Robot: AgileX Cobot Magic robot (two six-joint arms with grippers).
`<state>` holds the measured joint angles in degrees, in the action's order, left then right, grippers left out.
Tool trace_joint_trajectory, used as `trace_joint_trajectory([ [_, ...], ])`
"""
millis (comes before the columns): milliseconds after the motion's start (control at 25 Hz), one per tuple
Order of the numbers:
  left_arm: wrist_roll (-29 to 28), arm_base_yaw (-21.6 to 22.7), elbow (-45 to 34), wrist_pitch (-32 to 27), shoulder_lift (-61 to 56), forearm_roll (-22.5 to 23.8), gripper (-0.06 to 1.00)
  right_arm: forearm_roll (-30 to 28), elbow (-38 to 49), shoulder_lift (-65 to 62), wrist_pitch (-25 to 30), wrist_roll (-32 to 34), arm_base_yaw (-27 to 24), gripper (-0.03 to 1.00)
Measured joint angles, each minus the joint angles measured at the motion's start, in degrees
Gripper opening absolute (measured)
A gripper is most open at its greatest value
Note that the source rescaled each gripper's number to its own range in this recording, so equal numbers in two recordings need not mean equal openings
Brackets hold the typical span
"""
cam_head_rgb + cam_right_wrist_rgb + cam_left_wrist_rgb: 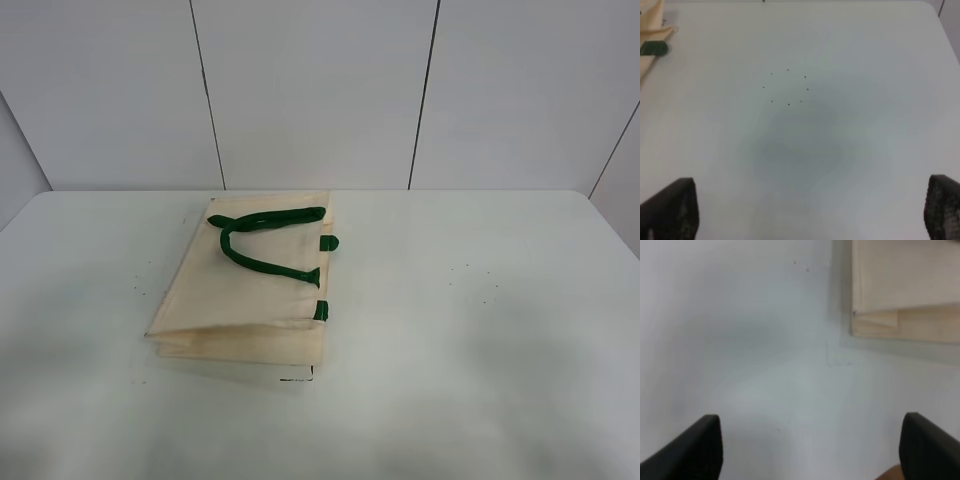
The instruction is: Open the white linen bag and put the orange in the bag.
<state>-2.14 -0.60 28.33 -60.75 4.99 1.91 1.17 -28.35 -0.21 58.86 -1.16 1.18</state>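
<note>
Both the left gripper [810, 450] and the right gripper [810, 212] are hovering with jaws wide apart, holding nothing, while the white linen bag [255, 290] is lying flat left of centre on the table [480, 330], likely soft, light, best pinched at its right rim; only a sliver of the orange is showing.

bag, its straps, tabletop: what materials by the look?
White linen bag: cream woven cloth, matte; it lies flat and folds softly at the near edge. Dark green strap handles: likely fabric webbing, limp and curved on top of the bag. Table: smooth white hard surface, probably laminate or painted board, faint sheen with small dark specks.
</note>
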Motion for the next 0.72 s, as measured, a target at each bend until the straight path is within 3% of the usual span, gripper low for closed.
trace_joint_trajectory([
  [720,0.0,0.0,0.0,0.0,-5.3,-0.8,0.95,0.0,0.0,0.0,0.0,0.0,0.0,1.0],
])
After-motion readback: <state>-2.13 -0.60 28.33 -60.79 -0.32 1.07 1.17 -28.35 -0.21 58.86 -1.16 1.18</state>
